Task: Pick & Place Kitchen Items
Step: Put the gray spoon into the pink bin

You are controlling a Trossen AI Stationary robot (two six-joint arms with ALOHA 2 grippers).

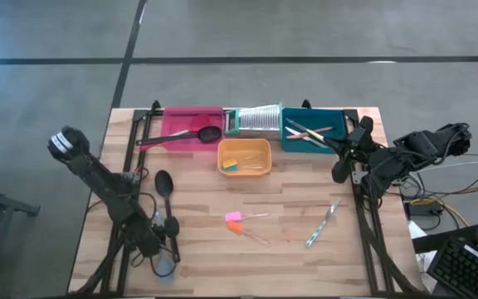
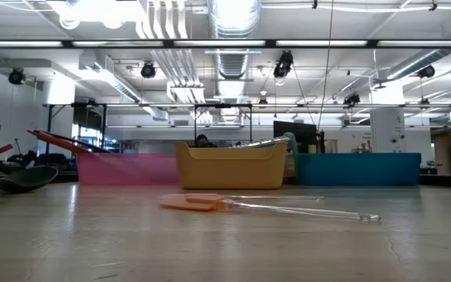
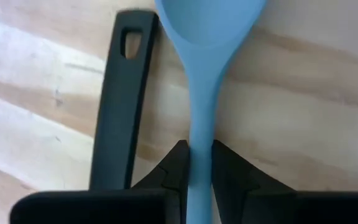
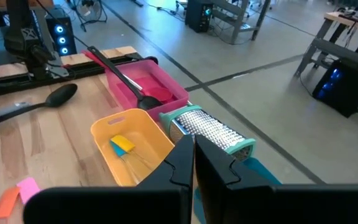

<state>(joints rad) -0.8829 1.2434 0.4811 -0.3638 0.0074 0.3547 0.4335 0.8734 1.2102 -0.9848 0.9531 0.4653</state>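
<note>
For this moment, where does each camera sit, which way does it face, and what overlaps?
High: overhead, straight down on the table; both arms show.
Low: table height, level across the orange tray; a bit of the left arm shows.
Left wrist: looks down past the left claw, shut on the blue spoon.
Right wrist: over the right claw, shut, toward the grater.
Shared: the orange tray shows in high, low and right wrist views.
</note>
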